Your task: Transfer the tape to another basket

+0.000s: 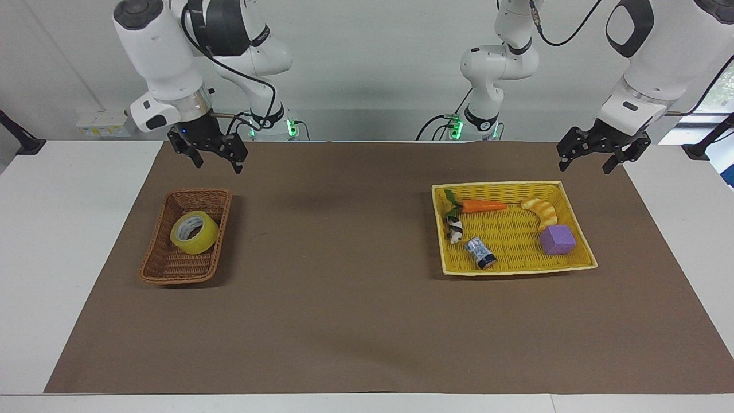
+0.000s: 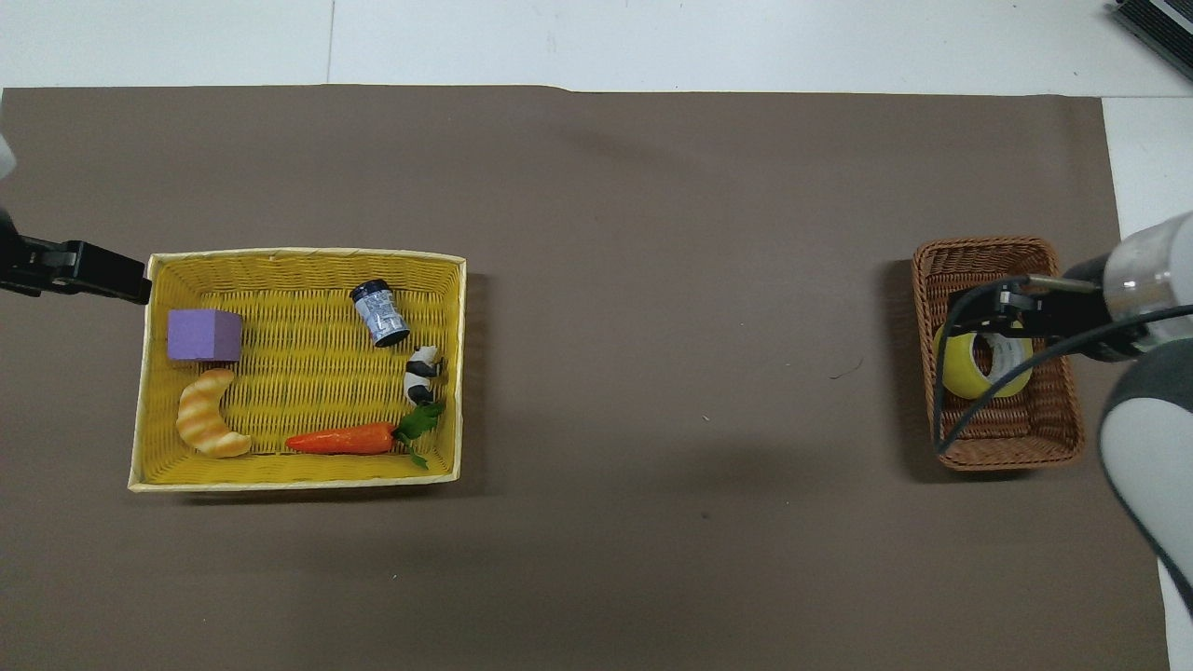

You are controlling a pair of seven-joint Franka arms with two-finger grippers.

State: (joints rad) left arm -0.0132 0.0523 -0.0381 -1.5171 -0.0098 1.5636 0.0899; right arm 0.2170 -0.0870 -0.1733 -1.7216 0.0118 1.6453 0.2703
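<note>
The tape (image 1: 195,232), a yellow roll with a pale core, leans inside the brown wicker basket (image 1: 172,276) at the right arm's end of the table. It also shows in the overhead view (image 2: 955,373), in that basket (image 2: 988,250). My right gripper (image 1: 218,164) is open and empty, raised well above the basket and clear of the tape. In the overhead view the right gripper (image 2: 988,312) partly covers the tape. My left gripper (image 1: 585,166) is open and empty and waits in the air over the mat by the yellow basket's corner. Only its tip (image 2: 93,272) shows from overhead.
The yellow woven basket (image 1: 516,268) at the left arm's end holds a toy carrot (image 1: 481,206), a croissant (image 1: 542,211), a purple cube (image 1: 557,239), a blue-white can (image 1: 480,253) and a small panda figure (image 1: 455,228). Brown mat (image 1: 344,258) lies between the baskets.
</note>
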